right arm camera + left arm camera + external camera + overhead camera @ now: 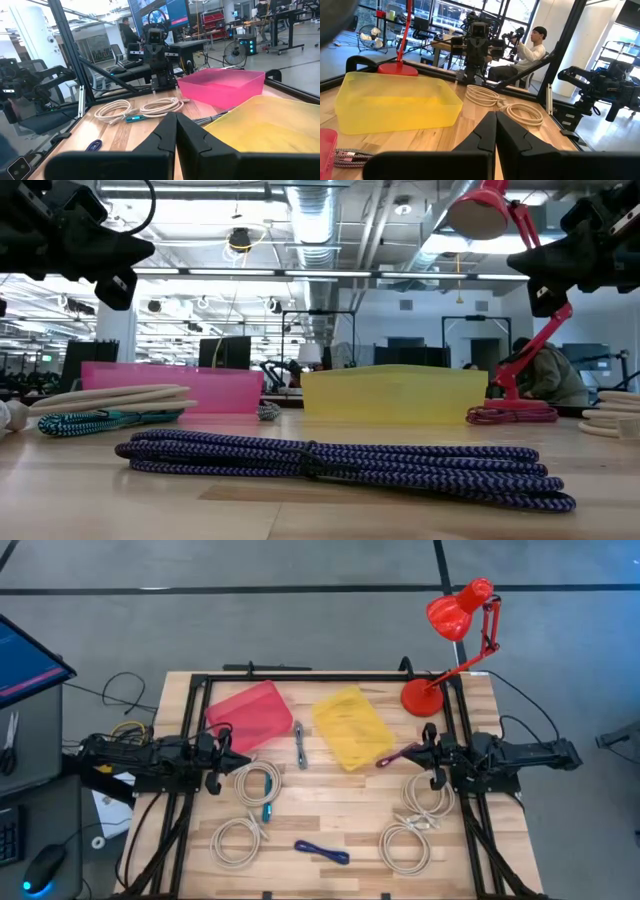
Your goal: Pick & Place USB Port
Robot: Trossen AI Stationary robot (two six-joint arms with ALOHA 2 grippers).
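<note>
Left tool (222,752) and right tool (428,755) pinched empty; two bins, pink (250,715), yellow (353,726).

Four cameras watched one table.
One looked straight down, one sat low by the blue cable (340,463), and two wrist cameras faced each other across the yellow bin (352,727).

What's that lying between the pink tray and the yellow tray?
A grey braided cable, bundled up, lies on the wood between the pink tray and the yellow tray. The high view shows it best.
</note>
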